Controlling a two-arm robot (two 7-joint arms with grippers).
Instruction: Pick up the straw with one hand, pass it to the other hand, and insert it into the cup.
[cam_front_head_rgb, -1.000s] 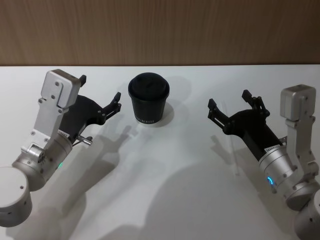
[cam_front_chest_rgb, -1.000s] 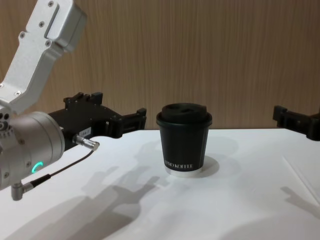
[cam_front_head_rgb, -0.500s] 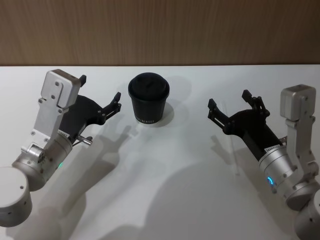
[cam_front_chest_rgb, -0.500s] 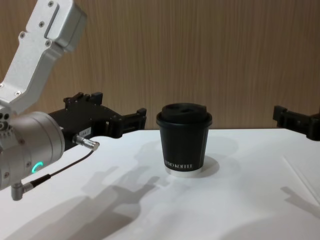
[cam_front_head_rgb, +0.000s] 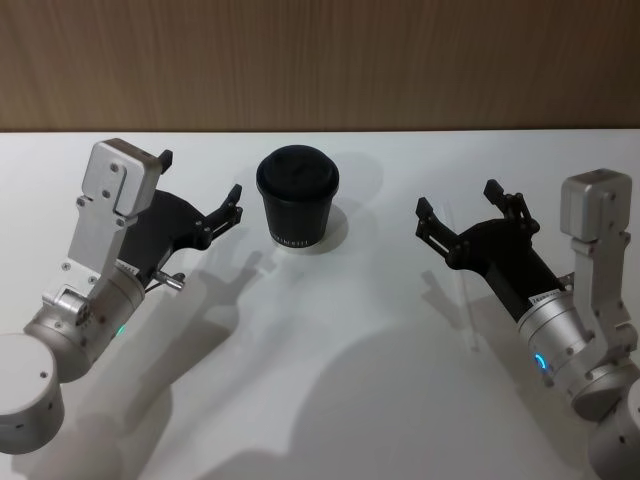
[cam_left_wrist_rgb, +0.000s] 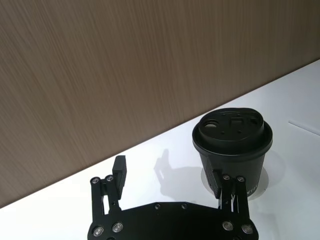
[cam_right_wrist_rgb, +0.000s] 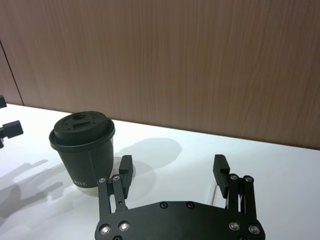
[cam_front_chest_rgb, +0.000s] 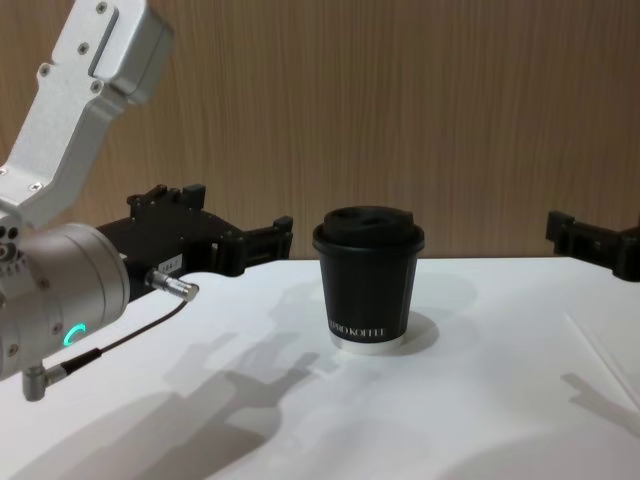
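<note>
Item 1, the cup (cam_front_head_rgb: 297, 200): a black paper cup with its domed lid on, standing upright on the white table (cam_front_head_rgb: 330, 370) at the far centre, near the wood-panelled wall (cam_front_head_rgb: 320, 60). White lettering runs around its lower side, above a white base rim.

Item 2, the straw (cam_front_head_rgb: 469, 312): it lies flat on the table at the right, with its far end beneath the right gripper. It is well apart from the cup and nothing is touching it. In the left wrist view it is a thin pale line beyond the cup. White on white, its exact ends are hard to trace.

Item 3, the left gripper (cam_front_head_rgb: 200, 178): it hangs above the table just left of the cup and points toward it. Its 2 fingers are spread wide and hold nothing. There is no contact with the cup. A green ring light (cam_front_chest_rgb: 72, 333) glows on the silver wrist, and a thin grey cable (cam_front_chest_rgb: 120, 340) with a metal plug hangs beside it.

Item 4, the right gripper (cam_front_head_rgb: 457, 198): it is raised above the table on the right, over the far end of the straw. Its 2 fingers are spread apart and empty, aimed toward the far left, and it is well clear of the cup. A blue light (cam_front_head_rgb: 541, 362) shows on its wrist.
</note>
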